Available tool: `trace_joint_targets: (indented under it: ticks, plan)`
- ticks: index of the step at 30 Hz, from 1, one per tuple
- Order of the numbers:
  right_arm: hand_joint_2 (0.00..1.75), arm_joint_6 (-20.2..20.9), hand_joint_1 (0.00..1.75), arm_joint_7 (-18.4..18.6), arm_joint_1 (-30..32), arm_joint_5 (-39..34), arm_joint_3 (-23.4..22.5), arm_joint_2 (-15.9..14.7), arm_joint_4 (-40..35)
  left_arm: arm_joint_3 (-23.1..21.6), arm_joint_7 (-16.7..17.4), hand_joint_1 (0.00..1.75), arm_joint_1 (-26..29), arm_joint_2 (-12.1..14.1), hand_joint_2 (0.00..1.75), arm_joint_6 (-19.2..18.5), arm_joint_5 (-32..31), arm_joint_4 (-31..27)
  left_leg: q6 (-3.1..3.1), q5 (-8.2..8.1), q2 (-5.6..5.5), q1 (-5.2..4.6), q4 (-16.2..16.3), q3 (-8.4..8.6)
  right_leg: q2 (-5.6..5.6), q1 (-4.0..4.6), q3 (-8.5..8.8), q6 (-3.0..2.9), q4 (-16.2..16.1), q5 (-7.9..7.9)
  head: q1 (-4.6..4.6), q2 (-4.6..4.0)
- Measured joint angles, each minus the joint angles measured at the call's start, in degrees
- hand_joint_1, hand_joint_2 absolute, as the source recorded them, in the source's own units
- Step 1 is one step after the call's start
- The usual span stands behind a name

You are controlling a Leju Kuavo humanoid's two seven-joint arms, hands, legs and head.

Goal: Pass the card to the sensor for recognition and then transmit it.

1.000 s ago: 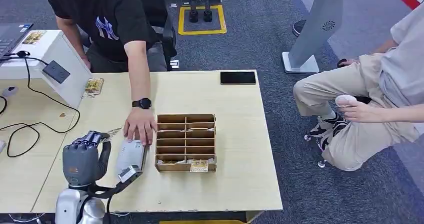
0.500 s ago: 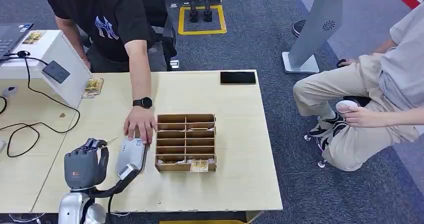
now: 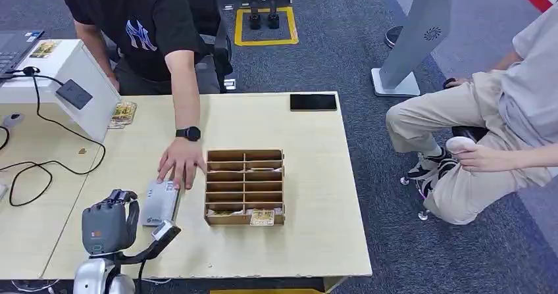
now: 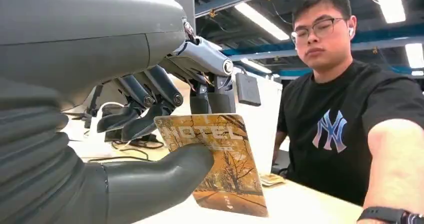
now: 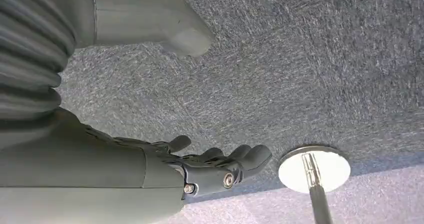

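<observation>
1. Left robot hand [image 4: 150, 108] of mine is pinching the card [image 4: 220, 159] between thumb and fingers, above the counter [image 3: 309, 228].
2. Right robot hand [image 5: 200, 169] is hanging with loosely spread fingers, holding nothing, over carpet [image 5: 300, 58].

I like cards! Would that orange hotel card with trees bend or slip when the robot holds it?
The orange hotel card printed with autumn trees probably stays stiff: it looks flat and unbent in the left hand. Its face looks smooth, so it might slip. It is thin, likely light.

Grey carpet floor [image 3: 342, 37] w/ yellow square mark [image 3: 266, 25]. Light wood table [image 3: 316, 195]. White stand [image 3: 411, 37] nearby. Long ceiling lights [image 4: 262, 21] overhead, blue beams.
</observation>
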Motion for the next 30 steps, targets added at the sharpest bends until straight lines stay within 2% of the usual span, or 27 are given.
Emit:
trace_joint_targets:
  ticks: [11, 16, 30]
  plan:
    - [1.75, 0.0, 0.0, 0.07, 0.21, -0.57, 0.87, 0.0, 0.0, -1.11, 1.62, 1.75, 0.78, 1.9, 1.75, 0.02, 0.72, 0.85, 0.0, 0.0, 0.0, 0.0, 0.0, 0.0, 0.0, 0.0, 0.0, 0.0, 0.0, 0.0, 0.0, 0.0]
    - [1.75, 0.0, 0.0, 0.04, 0.23, -1.38, 1.18, 0.0, 0.0, -1.11, -1.25, 1.75, 0.79, 1.94, 1.75, 0.02, 0.13, 1.38, 0.0, 0.0, 0.0, 0.0, 0.0, 0.0, 0.0, 0.0, 0.0, 0.0, 0.0, 0.0, -0.02, 0.0]
    - [1.75, 0.0, 0.0, 0.0, 0.25, -1.88, 2.05, 0.0, 0.07, -1.14, -0.18, 1.75, 0.79, 1.94, 1.75, 0.02, 0.5, 1.84, 0.0, 0.0, 0.0, 0.0, 0.0, 0.0, 0.0, 0.0, 0.0, 0.0, 0.0, 0.0, 0.0, 0.0]
